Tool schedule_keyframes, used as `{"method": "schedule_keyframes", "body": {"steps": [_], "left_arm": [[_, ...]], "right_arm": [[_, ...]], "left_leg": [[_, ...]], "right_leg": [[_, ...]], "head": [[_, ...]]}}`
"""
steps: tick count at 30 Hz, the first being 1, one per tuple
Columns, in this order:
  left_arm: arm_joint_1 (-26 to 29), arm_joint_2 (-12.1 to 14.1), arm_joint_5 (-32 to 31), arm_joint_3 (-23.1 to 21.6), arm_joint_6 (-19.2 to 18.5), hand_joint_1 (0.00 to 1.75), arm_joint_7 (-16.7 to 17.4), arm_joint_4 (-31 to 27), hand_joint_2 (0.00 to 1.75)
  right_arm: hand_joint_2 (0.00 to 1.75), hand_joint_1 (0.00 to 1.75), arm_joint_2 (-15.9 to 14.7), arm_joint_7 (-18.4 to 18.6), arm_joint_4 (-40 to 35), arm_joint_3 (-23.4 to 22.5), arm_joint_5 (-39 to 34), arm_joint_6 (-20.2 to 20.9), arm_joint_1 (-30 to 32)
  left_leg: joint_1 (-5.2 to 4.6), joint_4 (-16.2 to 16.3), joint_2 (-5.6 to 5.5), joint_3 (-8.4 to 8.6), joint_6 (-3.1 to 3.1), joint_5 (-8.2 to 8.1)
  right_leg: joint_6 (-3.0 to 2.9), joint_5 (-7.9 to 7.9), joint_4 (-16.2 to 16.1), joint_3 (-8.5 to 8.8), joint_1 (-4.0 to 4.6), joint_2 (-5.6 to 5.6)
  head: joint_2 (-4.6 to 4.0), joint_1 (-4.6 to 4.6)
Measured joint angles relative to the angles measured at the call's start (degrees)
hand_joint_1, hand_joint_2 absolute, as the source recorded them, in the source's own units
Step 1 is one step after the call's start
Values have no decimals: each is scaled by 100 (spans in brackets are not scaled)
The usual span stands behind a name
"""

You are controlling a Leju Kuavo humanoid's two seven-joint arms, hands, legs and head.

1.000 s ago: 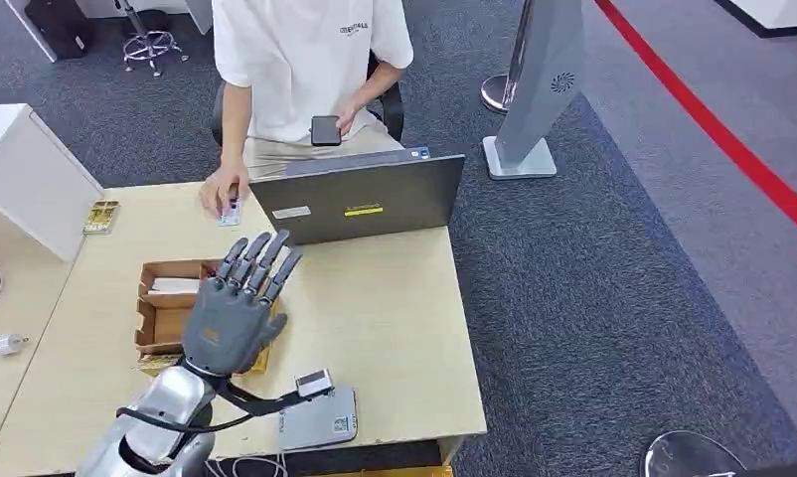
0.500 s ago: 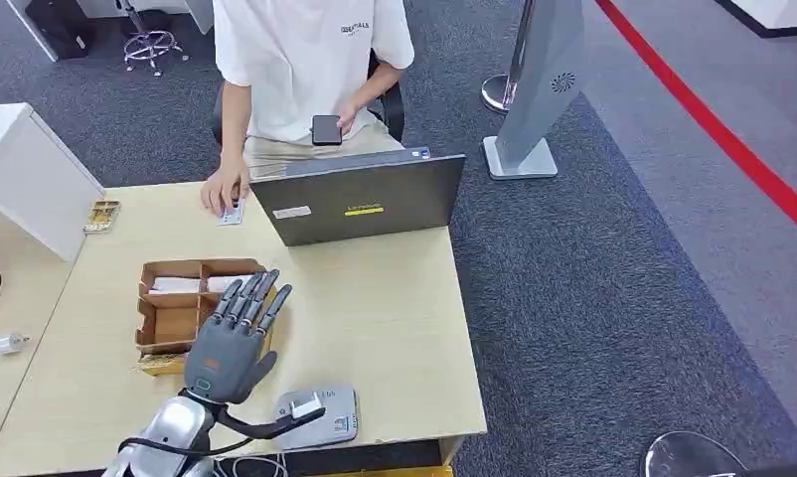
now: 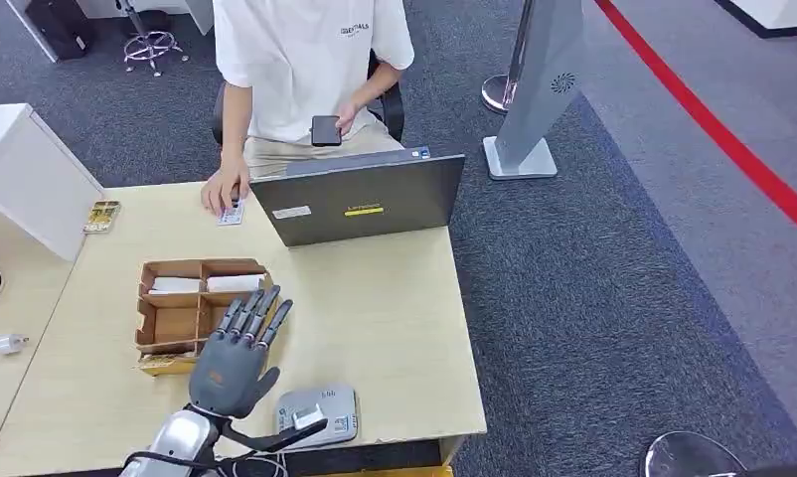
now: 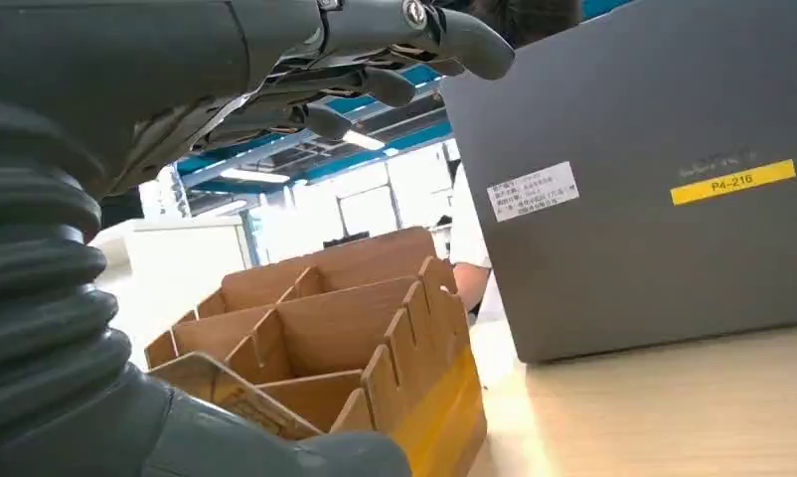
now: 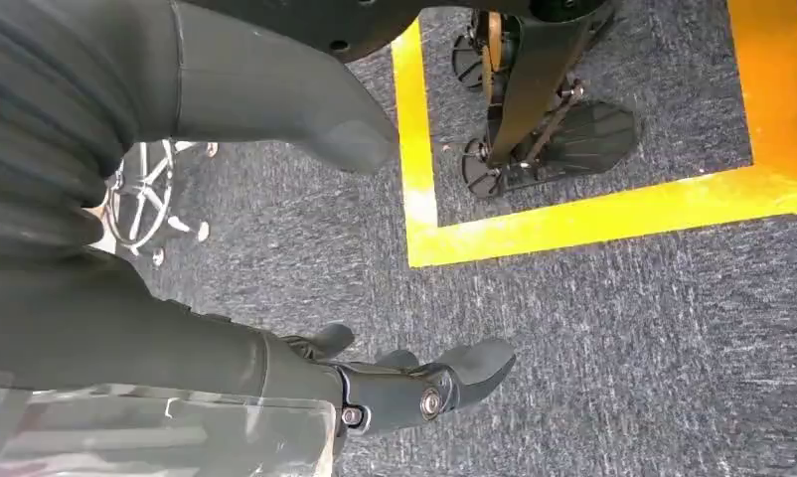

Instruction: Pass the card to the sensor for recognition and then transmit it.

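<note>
on the far left of the head view i see a white cabinet (image 3: 27, 179) beside my light wooden table (image 3: 395, 318). moving right, a brown cardboard divider box (image 3: 191, 303) sits on the table with white cards in its two far compartments; the near compartments look empty from the left wrist view.

just right of the box's near corner hovers my left hand (image 3: 238, 350), back facing the camera, fingers stretched out and apart, holding nothing that i can see. the left wrist view agrees: fingers extended above the box, nothing between them.

further right, at the table's near edge, lies the grey sensor pad (image 3: 318, 415). the small white rectangle above it is part of my left wrist's camera mount, and i see no card on the pad.

at the far edge of the table, a person's hand (image 3: 221, 194) rests on a small card (image 3: 230, 213), next to a grey laptop (image 3: 360, 199) with its lid turned toward me.

my right hand (image 5: 414, 383) hangs over the carpet floor, fingers stretched out and empty.

my judgement: with no card to be seen on the sensor, i cannot tell whether recognition is done or still to come.
</note>
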Motion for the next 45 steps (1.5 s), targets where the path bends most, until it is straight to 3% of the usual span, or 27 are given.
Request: {"method": "schedule_keyframes", "body": {"steps": [22,45], "left_arm": [[154,-20,13,87,-4,0,-15,0,175],[543,92,118,796,0,0,-50,-164,175]], "right_arm": [[175,0,0,20,17,74,-15,-2,5],[175,0,0,11,48,212,-118,-79,15]], "left_leg": [[0,0,0,0,0,0],[0,-1,-1,0,0,0]], "right_leg": [[0,0,0,0,0,-2],[0,0,0,0,0,-2]], "head": [[0,0],[0,0]]}}
